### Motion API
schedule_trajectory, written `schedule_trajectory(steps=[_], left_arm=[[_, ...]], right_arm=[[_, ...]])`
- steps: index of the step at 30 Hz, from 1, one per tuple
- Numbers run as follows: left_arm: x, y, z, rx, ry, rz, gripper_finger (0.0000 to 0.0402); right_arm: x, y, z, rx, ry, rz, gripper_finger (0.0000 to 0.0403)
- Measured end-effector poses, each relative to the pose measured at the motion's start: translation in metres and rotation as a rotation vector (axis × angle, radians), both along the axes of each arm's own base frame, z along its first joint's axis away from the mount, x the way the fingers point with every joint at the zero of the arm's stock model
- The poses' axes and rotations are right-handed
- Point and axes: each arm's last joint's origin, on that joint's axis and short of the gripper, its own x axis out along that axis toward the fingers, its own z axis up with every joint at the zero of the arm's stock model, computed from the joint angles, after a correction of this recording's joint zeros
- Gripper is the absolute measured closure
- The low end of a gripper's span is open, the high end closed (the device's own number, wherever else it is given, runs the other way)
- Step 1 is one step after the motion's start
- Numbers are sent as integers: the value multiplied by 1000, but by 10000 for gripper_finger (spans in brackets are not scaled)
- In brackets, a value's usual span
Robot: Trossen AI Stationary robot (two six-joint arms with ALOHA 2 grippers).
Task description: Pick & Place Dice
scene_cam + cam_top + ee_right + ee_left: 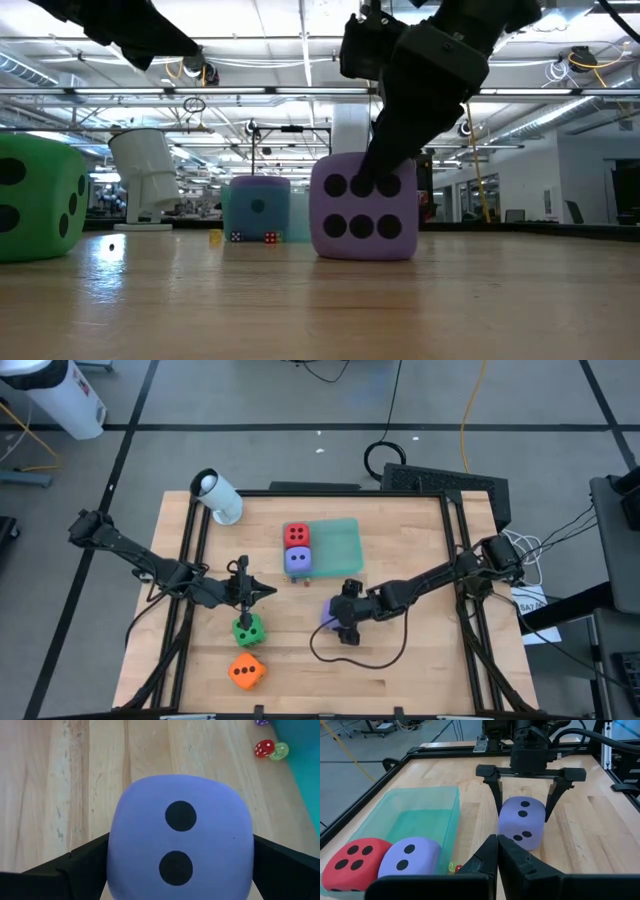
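Purple-blue die (521, 822) — soft, rounded, dark-pipped — sits on the table between the right pincer's (522, 802) spread fingers.

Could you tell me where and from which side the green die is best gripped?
Grip the green die across two opposite flat side faces, coming straight down from above: it sits square on the table with open wood around it, just below the left gripper.
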Motion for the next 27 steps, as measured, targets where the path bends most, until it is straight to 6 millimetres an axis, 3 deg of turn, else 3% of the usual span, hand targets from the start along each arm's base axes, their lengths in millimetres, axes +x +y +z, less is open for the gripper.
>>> schedule_trajectory(steps=[4,9,14,21,27], left_arm=[[0,0,0,11,1,-3,380],[0,0,0,14,2,-4,380],[0,0,0,14,1,-4,380],[0,0,1,10,-6,-4,380],[1,0,2,5,-21,-3,380]], right_arm=[[1,-3,-1,9,-6,-9,6],[4,-2,19,4,-110,70,7],[-8,-7,49,-7,-165,127,8],[-22,-23,110,-57,-400,138,8],[-24,-55,143,-273,-561,95,8]])
